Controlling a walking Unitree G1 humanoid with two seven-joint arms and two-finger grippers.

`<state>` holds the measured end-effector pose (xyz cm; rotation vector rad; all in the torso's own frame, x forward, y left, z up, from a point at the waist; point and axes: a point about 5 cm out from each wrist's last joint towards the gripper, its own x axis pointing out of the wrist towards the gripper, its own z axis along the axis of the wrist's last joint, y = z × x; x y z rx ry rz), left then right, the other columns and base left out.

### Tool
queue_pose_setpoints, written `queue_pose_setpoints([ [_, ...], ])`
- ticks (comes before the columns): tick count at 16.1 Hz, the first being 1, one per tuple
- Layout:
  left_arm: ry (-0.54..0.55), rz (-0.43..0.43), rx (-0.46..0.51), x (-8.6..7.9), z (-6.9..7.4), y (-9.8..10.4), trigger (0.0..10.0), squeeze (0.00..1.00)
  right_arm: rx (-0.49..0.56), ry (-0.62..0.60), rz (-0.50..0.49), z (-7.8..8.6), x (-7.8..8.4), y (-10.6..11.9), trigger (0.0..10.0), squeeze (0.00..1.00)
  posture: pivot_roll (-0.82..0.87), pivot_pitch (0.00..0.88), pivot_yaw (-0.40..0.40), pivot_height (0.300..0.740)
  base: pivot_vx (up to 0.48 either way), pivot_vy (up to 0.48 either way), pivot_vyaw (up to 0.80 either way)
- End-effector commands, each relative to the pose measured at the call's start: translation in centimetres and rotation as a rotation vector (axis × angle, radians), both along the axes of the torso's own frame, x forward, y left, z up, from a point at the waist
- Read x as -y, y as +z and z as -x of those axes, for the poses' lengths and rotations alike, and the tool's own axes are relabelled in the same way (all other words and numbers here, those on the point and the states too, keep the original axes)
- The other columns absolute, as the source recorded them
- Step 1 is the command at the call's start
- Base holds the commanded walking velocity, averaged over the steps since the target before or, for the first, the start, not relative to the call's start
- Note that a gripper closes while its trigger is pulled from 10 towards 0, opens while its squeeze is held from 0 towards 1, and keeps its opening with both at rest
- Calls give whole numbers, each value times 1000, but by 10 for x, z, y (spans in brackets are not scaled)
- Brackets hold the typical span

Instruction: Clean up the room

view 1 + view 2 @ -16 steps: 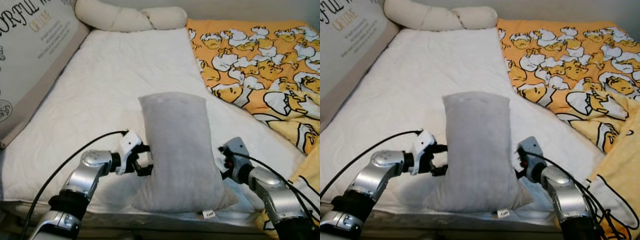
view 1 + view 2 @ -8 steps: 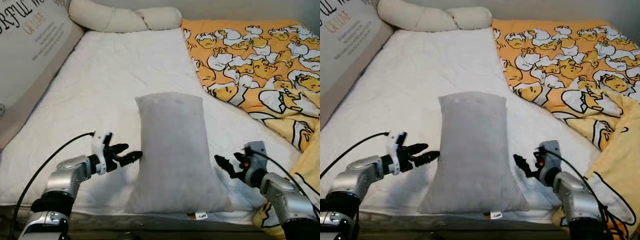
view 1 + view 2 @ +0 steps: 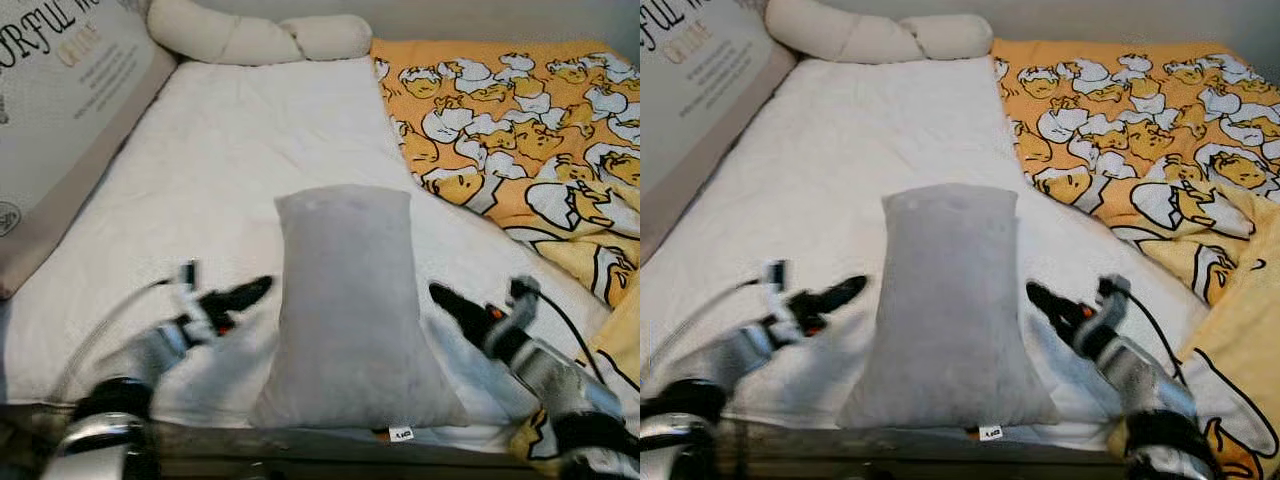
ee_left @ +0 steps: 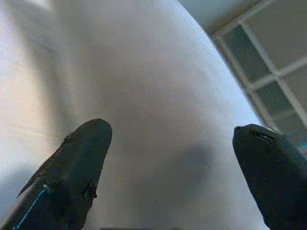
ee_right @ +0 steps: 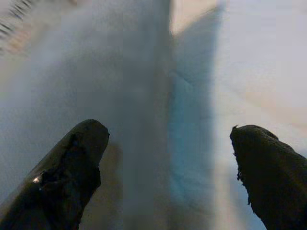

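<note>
The grey pillow (image 3: pixel 348 310) lay lengthwise near the front edge of the bed (image 3: pixel 220 170), on its white sheet. The left hand (image 3: pixel 243 294) and the right hand (image 3: pixel 447 301) hovered just beside its two sides, apparently not touching, though blurred; both showed spread fingers. Farther right lay an orange cartoon blanket (image 3: pixel 510 130); a cream bolster (image 3: pixel 255 38) sat at the head.

Head stereo pair looks forward and down over the bed (image 3: pixel 230 150); both wrist cams sit close, staring along their fingers at the same grey pillow (image 3: pixel 345 300).
</note>
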<state>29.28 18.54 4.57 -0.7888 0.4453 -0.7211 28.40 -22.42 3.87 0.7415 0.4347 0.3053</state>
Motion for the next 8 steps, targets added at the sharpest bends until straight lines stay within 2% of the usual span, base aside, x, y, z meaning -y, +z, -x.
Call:
queue_pose_setpoints([
  [1, -52, 23, 0, 9, -3, 5, 10000, 1000, -5, -42, -40, -6, -2, 2, 10000, 1000, -119, 0, 42, 740, 0, 0, 0],
  [3, -116, 30, -15, 22, -2, 2, 10000, 1000, -14, -39, -80, -9, -10, 0, 10000, 1000, -117, 0, 43, 740, 0, 0, 0],
  [4, -174, -7, -33, 35, 0, -3, 10000, 1000, -30, 8, -128, -10, -24, -2, 10000, 1000, -119, 0, 47, 740, 0, 0, 0],
  [5, -201, -28, -41, 40, 1, -6, 10000, 1000, -39, 49, -131, -9, -31, -4, 10000, 1000, -120, 0, 48, 740, 0, 0, 0],
  [6, -252, -58, -49, 47, 4, -9, 10000, 1000, -60, 143, -72, -4, -42, -10, 10000, 1000, -121, 0, 52, 740, 0, 0, 0],
  [7, -268, -67, -50, 49, 4, -10, 10000, 408, -67, 173, -32, -2, -45, -14, 10000, 1000, -120, 0, 52, 740, 0, 0, 0],
  [8, -281, -78, -49, 50, 5, -10, 10000, 98, -68, 195, -9, 0, -46, -17, 10000, 1000, -120, 0, 52, 740, 0, 0, 0],
])
